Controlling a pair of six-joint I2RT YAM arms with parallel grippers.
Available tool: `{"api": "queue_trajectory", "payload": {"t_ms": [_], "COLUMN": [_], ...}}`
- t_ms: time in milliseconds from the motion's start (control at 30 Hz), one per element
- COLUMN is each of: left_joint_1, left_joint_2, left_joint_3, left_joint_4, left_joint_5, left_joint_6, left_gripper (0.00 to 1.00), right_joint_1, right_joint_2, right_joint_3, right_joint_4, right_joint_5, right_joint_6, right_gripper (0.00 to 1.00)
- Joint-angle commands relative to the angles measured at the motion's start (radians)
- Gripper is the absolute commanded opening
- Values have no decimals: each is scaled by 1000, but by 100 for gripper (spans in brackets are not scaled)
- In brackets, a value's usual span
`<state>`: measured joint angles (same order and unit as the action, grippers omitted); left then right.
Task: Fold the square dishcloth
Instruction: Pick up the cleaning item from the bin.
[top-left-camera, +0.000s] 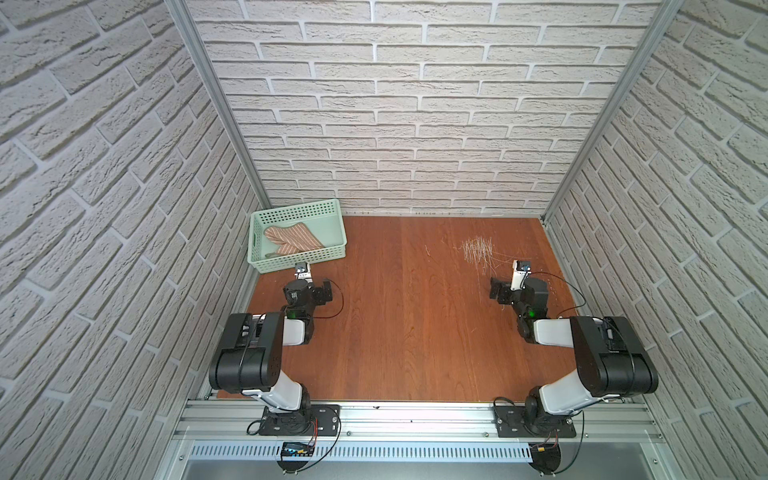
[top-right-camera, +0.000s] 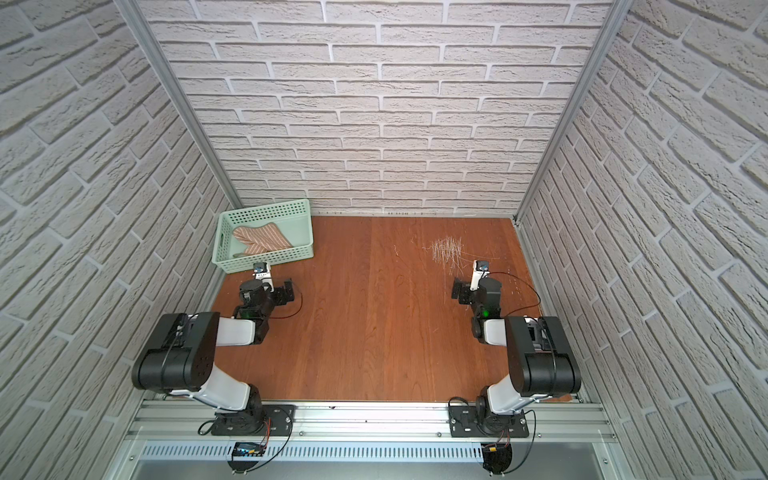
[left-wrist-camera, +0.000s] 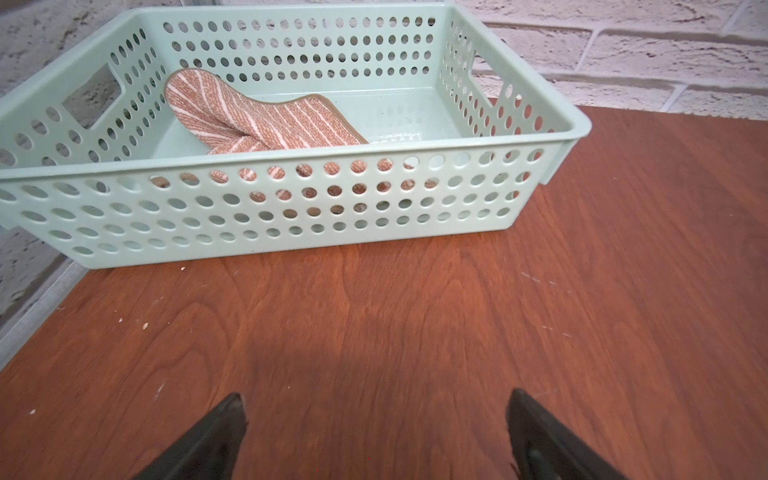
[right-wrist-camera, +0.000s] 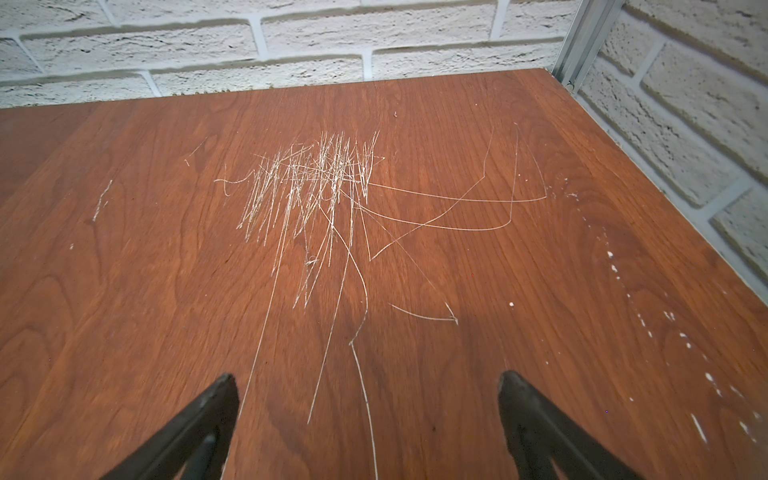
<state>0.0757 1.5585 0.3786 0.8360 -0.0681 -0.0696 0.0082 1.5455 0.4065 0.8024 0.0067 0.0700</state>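
At the desk's (top-left-camera: 415, 340) far left corner, against the brick wall (top-left-camera: 415, 124), sits the basket (top-left-camera: 297, 209) (top-right-camera: 266, 214). The cloth (top-left-camera: 291, 241) (top-right-camera: 258, 241) lies mostly flat inside it (not bunched), in the basket's left half. In the left wrist view the cloth (left-wrist-camera: 257, 120) shows over the basket's (left-wrist-camera: 291, 216) near wall & thru its holes, w/ 1 rounded end raised near the side wall that has the handle cutout.

The left pincer (top-left-camera: 326, 291) (top-right-camera: 287, 293) (left-wrist-camera: 374, 405) sits just in front of the basket, not touching it. It's released, jaws wide, w/ nothing between them. Its 2 dark fingertips (left-wrist-camera: 226, 424) frame bare wood.

The right pincer (top-left-camera: 498, 291) (top-right-camera: 460, 293) (right-wrist-camera: 368, 384) is well apart, over the desk's right side. It's also released & empty, facing a patch of pale scratches (top-left-camera: 478, 249) (right-wrist-camera: 316, 187).
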Motion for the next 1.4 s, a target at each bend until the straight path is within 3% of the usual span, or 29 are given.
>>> {"api": "queue_trajectory", "payload": {"t_ms": [0,200,433,633,867,1100,1200,1367], "left_joint_1": [6,5,6,6,-16,-23,-19,12], "left_joint_2": [-11,-11,-11,-122,-310,-401,-343,-139], "left_joint_3": [13,13,18,149,190,402,544,835], "left_joint_4": [32,32,32,-300,-451,-694,-831,-1065], "left_joint_5": [-7,-8,-5,12,-58,-201,-278,-257], "left_joint_6": [6,5,5,0,-29,-139,-220,-309], "left_gripper": [98,98,98,98,98,98,98,98], "right_joint_1": [-1,-1,-1,-1,-3,-13,-19,-28], "right_joint_2": [-5,-12,-84,-171,-285,-323,-313,-305], "right_joint_3": [15,11,67,120,125,216,275,330], "right_joint_4": [18,22,-135,-304,-389,-565,-681,-781], "right_joint_5": [-8,-13,-33,9,156,286,345,350], "right_joint_6": [-13,-12,-27,-22,23,123,183,217], "right_gripper": [99,99,99,99,99,99,99,99]}}
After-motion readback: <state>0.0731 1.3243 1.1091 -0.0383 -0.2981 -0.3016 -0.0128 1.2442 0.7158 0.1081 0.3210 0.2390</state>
